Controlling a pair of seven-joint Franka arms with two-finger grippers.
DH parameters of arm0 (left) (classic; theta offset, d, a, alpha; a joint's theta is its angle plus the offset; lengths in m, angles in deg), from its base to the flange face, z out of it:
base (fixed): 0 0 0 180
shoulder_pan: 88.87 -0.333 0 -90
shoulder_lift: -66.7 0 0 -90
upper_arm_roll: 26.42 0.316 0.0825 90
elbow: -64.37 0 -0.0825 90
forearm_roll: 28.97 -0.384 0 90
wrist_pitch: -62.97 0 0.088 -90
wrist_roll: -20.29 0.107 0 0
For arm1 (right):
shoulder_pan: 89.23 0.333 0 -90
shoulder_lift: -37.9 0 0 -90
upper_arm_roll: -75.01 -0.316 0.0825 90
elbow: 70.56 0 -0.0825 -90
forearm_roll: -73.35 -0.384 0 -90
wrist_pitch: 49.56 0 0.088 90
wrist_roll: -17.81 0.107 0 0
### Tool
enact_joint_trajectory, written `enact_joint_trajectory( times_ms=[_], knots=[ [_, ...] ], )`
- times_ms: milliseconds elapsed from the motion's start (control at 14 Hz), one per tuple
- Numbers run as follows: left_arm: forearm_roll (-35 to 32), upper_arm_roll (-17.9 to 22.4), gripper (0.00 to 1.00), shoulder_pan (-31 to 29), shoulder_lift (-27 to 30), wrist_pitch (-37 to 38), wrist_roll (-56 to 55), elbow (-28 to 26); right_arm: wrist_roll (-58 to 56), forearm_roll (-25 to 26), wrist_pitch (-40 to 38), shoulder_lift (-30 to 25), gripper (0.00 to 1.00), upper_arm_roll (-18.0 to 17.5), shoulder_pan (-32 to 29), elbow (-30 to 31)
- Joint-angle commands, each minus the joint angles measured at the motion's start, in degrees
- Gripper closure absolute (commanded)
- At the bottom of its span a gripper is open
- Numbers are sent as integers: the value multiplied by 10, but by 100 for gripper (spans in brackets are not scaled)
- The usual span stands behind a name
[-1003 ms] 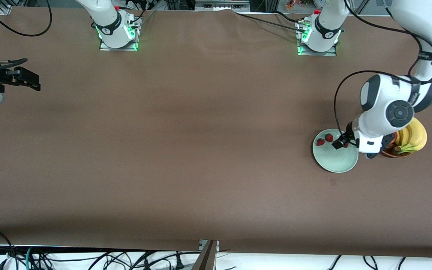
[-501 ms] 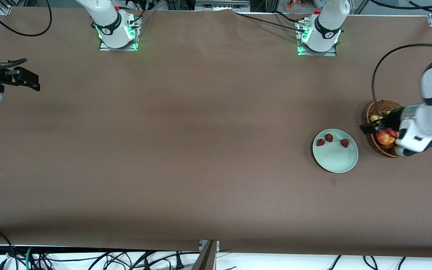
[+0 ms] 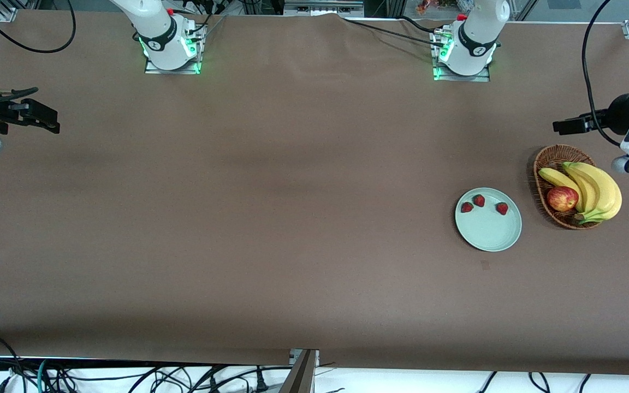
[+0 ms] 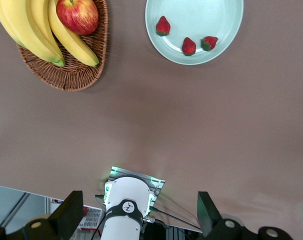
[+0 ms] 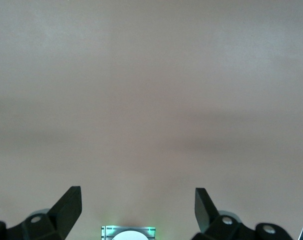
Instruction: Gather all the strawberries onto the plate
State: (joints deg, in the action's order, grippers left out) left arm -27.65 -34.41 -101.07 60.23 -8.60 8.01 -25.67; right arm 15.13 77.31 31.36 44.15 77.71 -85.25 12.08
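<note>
Three strawberries [image 3: 467, 207] [image 3: 479, 200] [image 3: 502, 208] lie inside the pale mint plate [image 3: 490, 236], along the part of its rim farther from the front camera. The left wrist view shows the same strawberries [image 4: 163, 25] [image 4: 189, 46] [image 4: 209, 43] in the plate [image 4: 204, 12]. My left gripper [image 3: 564, 126] hangs open and empty over bare table beside the basket, well clear of the plate; its open fingers frame a white arm base in its own view. My right gripper [image 3: 46, 120] waits open and empty at the right arm's end of the table, and the right gripper [image 5: 136, 201] sees only bare tabletop.
A brown wicker basket [image 3: 549, 164] with bananas [image 3: 595, 188] and a red-yellow apple [image 3: 562, 198] stands beside the plate, toward the left arm's end. The basket [image 4: 74, 75] also shows in the left wrist view. Both arm bases [image 3: 170, 46] [image 3: 464, 52] stand along the table's edge farthest from the front camera.
My left gripper rose off the plate, leaving a third strawberry in it, passed over the basket and drew back toward the left arm's end. The right arm has not moved.
</note>
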Motion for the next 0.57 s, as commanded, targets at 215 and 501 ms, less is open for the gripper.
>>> enact_joint_trajectory(
  times_ms=[215, 501],
  knots=[
    [4, 123, 0, 162, 149, -92, 78, -104, 6, -10, 4, -4, 0, -2, -3, 0],
    [-22, 55, 0, 162, 150, -166, 114, -92, 5, -10, 3, -1, 0, -1, -3, -8]
  ],
)
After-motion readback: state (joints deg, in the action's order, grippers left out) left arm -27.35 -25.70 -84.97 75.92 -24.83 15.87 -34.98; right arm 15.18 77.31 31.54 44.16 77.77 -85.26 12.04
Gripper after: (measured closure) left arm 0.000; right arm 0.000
